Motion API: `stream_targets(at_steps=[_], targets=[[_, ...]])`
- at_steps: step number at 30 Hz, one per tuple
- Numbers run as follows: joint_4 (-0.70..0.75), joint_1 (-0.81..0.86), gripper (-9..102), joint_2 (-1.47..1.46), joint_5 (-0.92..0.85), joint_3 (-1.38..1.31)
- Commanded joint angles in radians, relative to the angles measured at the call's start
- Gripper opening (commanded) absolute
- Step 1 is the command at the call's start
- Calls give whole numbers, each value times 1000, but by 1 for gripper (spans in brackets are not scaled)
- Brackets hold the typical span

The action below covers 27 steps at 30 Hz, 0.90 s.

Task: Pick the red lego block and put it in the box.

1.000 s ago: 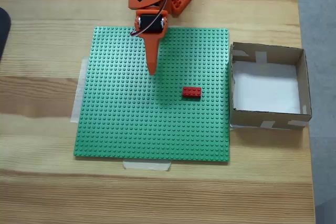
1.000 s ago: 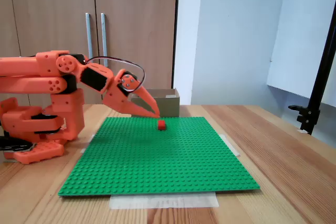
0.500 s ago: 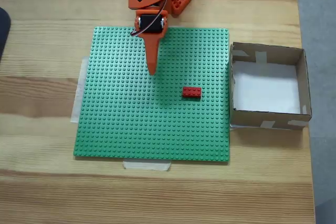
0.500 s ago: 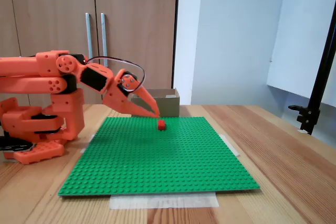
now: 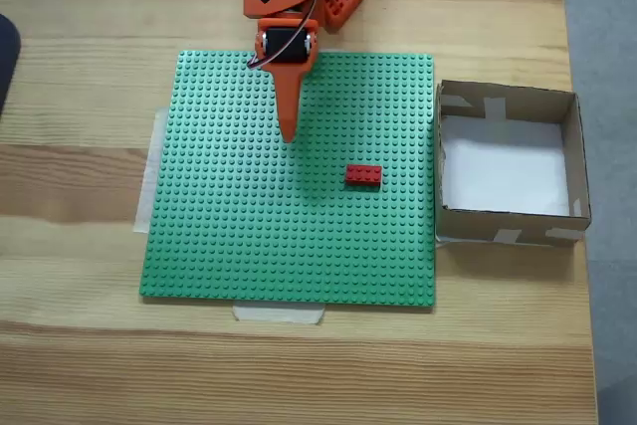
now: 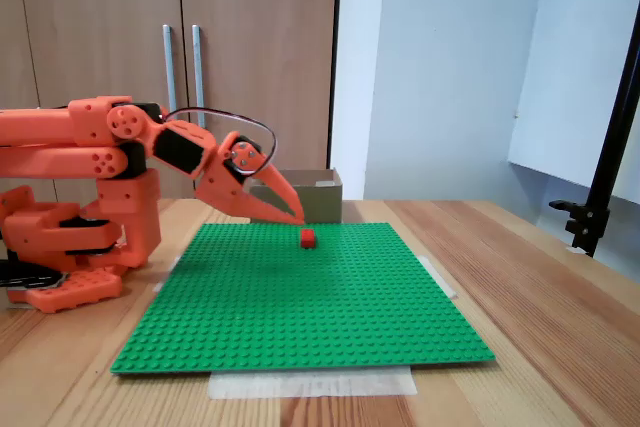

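From the fixed view that looks straight down, I see the red lego block [image 5: 363,175] sitting on the green baseplate [image 5: 229,246], right of the plate's middle and nearer its right edge than its left. The box [image 5: 575,156] stands on the tabletop [image 5: 80,345] just off that right edge, its white floor bare. My gripper [image 5: 289,134] points down over the upper middle of the plate, apart from the brick, up and to the left of it in this view. The fingers look pressed together into one tapered point, with nothing between them.

From the fixed view at table height, the gripper [image 6: 297,219] hangs above the plate with its tip beside the red lego block [image 6: 308,238] but not touching it. The jaws read as closed and empty here too. The box [image 6: 318,197] shows behind the brick, near the far edge of the baseplate [image 6: 300,317].

I judge the brick light, rigid and slick-sided plastic, and possibly pressed onto the plate's studs, so it may resist a straight lift. I would open the jaws, straddle its two long sides low down, and squeeze firmly so it does not slip or twist out.
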Motion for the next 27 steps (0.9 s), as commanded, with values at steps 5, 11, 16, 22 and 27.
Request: stream_targets(at_steps=[5, 11, 16, 22, 27], targets=[[-15, 17, -1, -9, 12, 43], [34, 14, -1, -29, 48, -66], [61, 17, -1, -124, 23, -179], [117, 12, -1, -259, 37, -357], [176, -2, -1, -396, 89, -526]])
